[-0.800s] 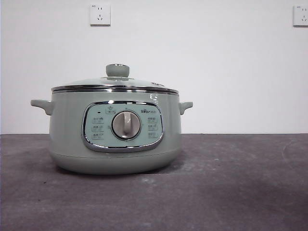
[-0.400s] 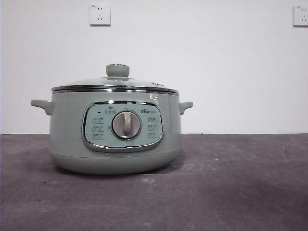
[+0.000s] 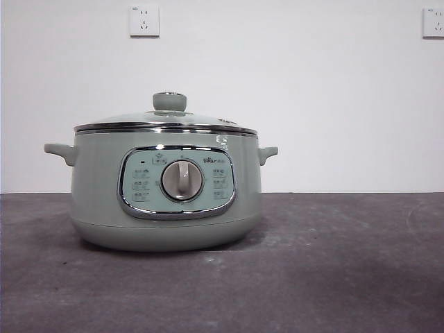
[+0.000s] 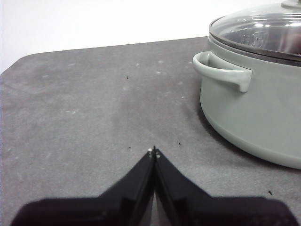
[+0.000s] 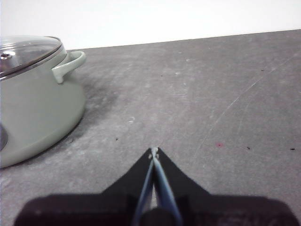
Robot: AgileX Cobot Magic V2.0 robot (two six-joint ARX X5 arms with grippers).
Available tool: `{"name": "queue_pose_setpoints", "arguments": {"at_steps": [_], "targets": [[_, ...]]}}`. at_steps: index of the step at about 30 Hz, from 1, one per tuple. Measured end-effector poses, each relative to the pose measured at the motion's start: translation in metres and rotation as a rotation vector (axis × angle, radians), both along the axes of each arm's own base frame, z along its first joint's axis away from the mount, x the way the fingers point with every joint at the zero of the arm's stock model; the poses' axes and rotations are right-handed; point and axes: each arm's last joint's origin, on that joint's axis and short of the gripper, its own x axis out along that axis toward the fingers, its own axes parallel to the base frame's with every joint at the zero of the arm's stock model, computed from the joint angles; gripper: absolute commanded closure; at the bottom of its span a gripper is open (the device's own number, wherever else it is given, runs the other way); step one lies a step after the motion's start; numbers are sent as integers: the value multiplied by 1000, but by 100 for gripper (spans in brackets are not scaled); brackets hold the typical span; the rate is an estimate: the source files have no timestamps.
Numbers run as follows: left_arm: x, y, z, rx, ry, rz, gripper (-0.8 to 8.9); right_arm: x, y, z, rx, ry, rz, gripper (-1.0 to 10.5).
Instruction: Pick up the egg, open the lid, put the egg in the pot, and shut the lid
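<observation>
The pale green pot (image 3: 165, 186) stands on the dark table, left of centre in the front view, its dial panel facing the camera. The glass lid (image 3: 166, 122) with its green knob rests shut on the pot. No egg shows in any view. My left gripper (image 4: 154, 151) is shut and empty, low over bare table beside the pot (image 4: 254, 99) and its side handle (image 4: 221, 70). My right gripper (image 5: 154, 152) is shut and empty too, over the table on the pot's (image 5: 35, 99) other side. Neither arm shows in the front view.
A white wall with two sockets (image 3: 144, 21) (image 3: 433, 22) stands behind the table. Grey tabletop (image 3: 333, 263) stretches to the right of the pot. The table's rounded corner (image 4: 19, 61) lies beyond the left gripper.
</observation>
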Motion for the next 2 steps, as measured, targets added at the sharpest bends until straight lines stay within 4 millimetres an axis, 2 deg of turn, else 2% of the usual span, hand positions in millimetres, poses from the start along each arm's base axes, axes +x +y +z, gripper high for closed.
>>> {"name": "queue_pose_setpoints", "arguments": {"at_steps": [2], "targets": [[0,0,0,0,0,0,816,0,0,0,0,0,0,946]]}}
